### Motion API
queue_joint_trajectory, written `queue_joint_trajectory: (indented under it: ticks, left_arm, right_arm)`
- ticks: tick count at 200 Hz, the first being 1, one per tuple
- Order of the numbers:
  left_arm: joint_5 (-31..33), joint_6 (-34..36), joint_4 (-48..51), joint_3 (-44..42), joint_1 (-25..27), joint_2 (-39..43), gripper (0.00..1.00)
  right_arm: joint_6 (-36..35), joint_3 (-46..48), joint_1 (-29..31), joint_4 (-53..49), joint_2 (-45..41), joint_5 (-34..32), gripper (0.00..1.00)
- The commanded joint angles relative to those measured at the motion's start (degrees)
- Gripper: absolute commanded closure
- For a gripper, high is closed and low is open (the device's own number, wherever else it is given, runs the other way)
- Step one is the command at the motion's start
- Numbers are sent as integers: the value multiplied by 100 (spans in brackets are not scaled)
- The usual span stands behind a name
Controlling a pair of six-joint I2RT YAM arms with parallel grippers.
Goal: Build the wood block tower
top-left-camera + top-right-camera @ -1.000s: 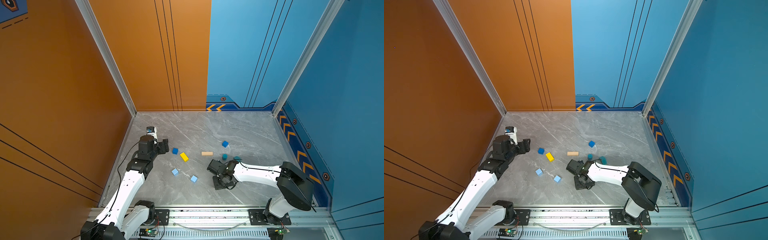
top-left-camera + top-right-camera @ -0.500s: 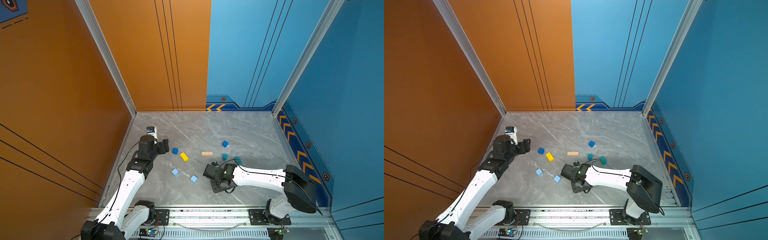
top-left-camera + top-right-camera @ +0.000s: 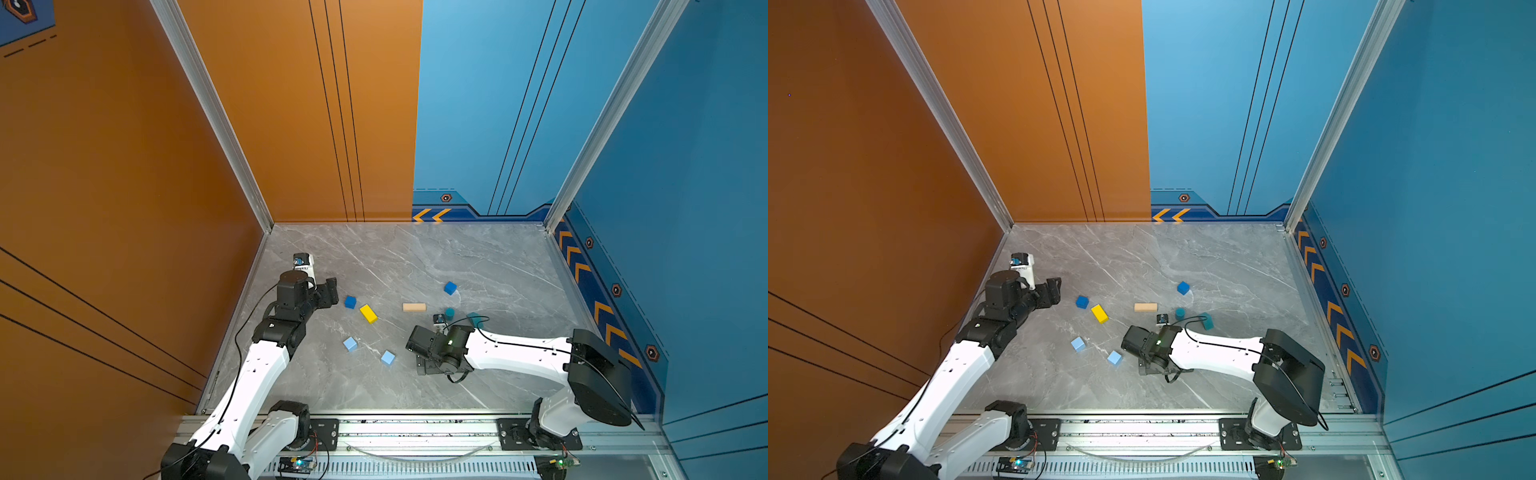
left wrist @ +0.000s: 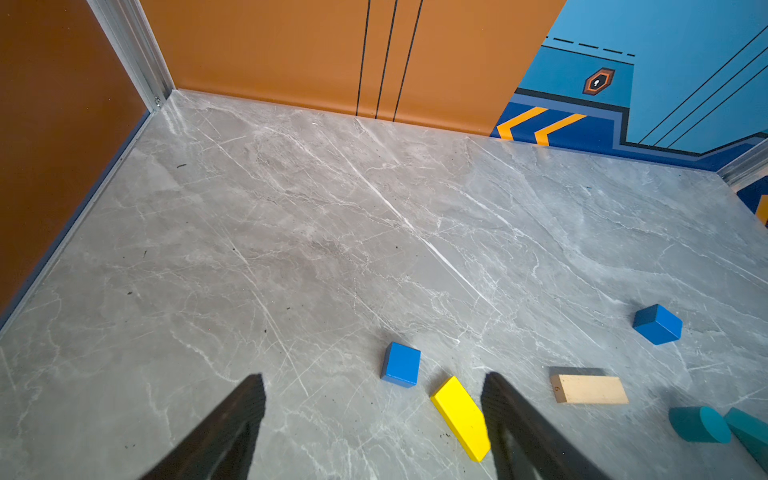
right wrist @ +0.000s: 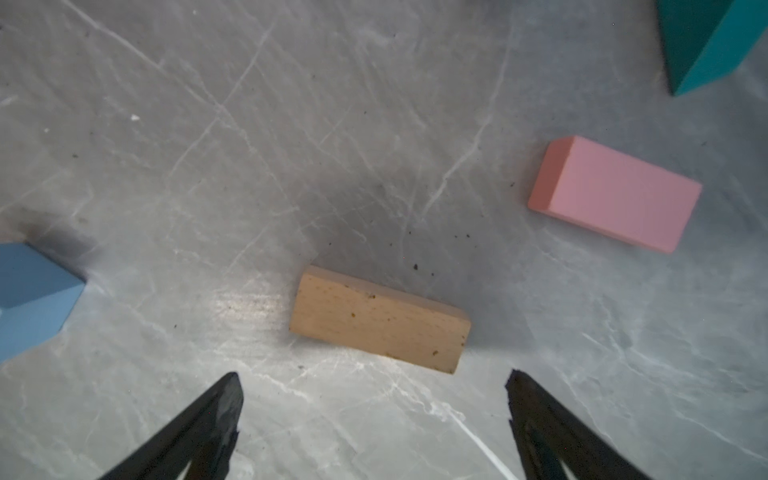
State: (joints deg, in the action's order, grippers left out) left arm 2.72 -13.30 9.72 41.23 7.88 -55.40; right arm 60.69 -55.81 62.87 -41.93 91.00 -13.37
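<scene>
cubes (image 3: pixel 350 302) lie scattered, two dark blue and two light blue

Your right gripper (image 5: pixel 374 384) has risen a little above the worktop (image 3: pixel 415 257), with hardly any sideways shift, and its fingers (image 5: pixel 216 411) have gone from shut to wide apart, with a tan plank (image 5: pixel 380 324) lying free just ahead of them.

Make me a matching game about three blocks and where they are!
Blocks:
1. yellow block
2. pink block
3. round teal block

Places:
A. beside the pointed teal block
B. near the left arm
C. seen only in the right wrist view

Pairs: 1-B, 2-C, 3-A.
</scene>
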Motion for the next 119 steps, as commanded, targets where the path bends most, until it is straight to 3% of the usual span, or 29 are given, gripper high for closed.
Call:
queue_joint_trajectory:
  ticks: [1,119]
  left_arm:
    - [0,108,-71,-115,-39,90,16]
    - [44,152,-101,-152,-32,90,16]
  right_arm:
    - [521,149,-46,371,89,-235,1]
    - [795,420,-223,691,272,-183,11]
